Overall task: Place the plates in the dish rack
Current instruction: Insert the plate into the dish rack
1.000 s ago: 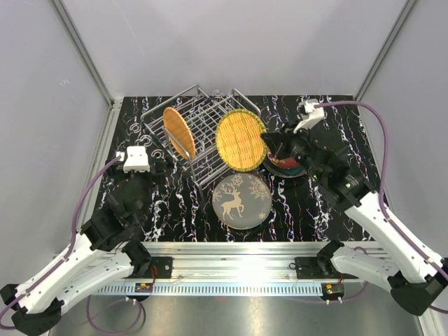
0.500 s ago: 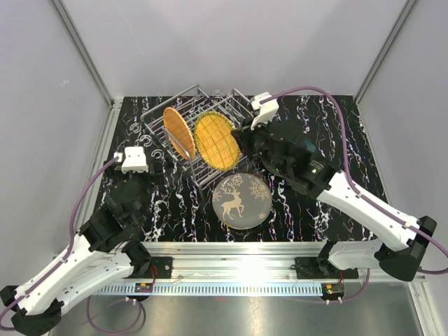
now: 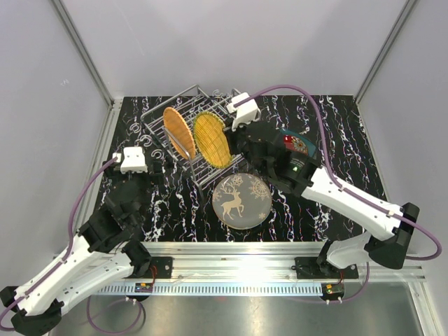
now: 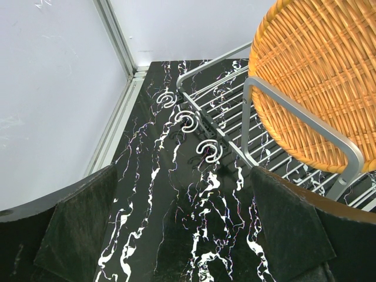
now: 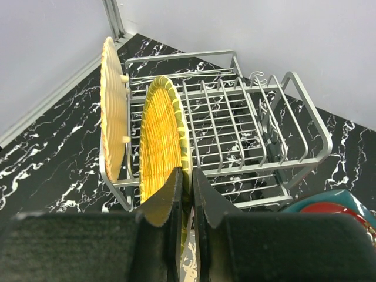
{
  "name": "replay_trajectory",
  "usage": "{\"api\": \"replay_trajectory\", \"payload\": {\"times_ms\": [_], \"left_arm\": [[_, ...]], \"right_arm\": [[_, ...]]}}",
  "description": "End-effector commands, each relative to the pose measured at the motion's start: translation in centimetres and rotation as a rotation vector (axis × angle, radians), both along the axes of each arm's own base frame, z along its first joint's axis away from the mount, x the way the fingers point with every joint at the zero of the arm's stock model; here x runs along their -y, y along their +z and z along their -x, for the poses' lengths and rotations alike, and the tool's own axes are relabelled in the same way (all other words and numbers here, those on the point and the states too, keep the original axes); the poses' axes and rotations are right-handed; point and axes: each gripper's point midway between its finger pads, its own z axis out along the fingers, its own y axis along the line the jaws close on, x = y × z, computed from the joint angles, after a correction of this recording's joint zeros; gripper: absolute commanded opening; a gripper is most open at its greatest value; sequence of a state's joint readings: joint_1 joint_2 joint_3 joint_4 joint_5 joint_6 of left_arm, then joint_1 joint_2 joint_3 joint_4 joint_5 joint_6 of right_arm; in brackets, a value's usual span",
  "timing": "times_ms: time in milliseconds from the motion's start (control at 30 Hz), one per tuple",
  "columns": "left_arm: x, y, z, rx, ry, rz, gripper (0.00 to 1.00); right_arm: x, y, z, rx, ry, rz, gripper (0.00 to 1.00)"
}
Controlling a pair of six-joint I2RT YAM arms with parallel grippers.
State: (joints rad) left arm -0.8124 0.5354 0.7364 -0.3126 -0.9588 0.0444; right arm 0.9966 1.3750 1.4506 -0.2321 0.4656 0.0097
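The silver wire dish rack (image 3: 203, 103) stands at the back left of the table. An orange woven plate (image 3: 178, 131) stands on edge in it, close up in the left wrist view (image 4: 317, 70). My right gripper (image 5: 187, 194) is shut on the rim of a yellow woven plate (image 5: 161, 141), which it holds on edge over the rack (image 5: 235, 123) just right of the orange plate (image 5: 111, 117). A grey plate with a white reindeer (image 3: 241, 201) lies flat in front of the rack. My left gripper (image 4: 182, 235) is open and holds nothing, well above the table left of the rack (image 4: 294, 108).
A stack with a teal plate and a red one on top (image 3: 297, 142) lies right of the rack, partly behind my right arm; its edge shows in the right wrist view (image 5: 335, 202). Three wire hooks (image 4: 188, 120) stick out from the rack's left end.
My right arm has carried the yellow plate left from over the stack to above the rack, turning it on edge beside the orange plate. The left arm has stayed still.
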Motion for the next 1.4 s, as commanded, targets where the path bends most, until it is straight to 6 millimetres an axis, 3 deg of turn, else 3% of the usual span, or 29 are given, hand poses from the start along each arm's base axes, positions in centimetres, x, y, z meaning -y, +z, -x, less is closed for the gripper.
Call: {"api": "replay_trajectory", "payload": {"times_ms": [0,300,833,1367], "left_arm": [[-0.5,2.1,0.2,0.057,0.014,0.069,0.99],[-0.4,2.2,0.3,0.061,0.007,0.075,0.99],[-0.3,2.1,0.3,0.06,0.001,0.078,0.99],[-0.1,2.0,0.2,0.055,-0.005,0.074,0.99]], "right_arm": [[0.1,4.7,-0.4,0.106,-0.056,-0.045,0.0],[-2.4,5.4,-1.6,0.124,-0.051,-0.01,0.0],[-6.6,3.7,-4.2,0.122,-0.046,0.038,0.0],[-9.0,2.0,-5.8,0.12,-0.055,0.055,0.03]]}}
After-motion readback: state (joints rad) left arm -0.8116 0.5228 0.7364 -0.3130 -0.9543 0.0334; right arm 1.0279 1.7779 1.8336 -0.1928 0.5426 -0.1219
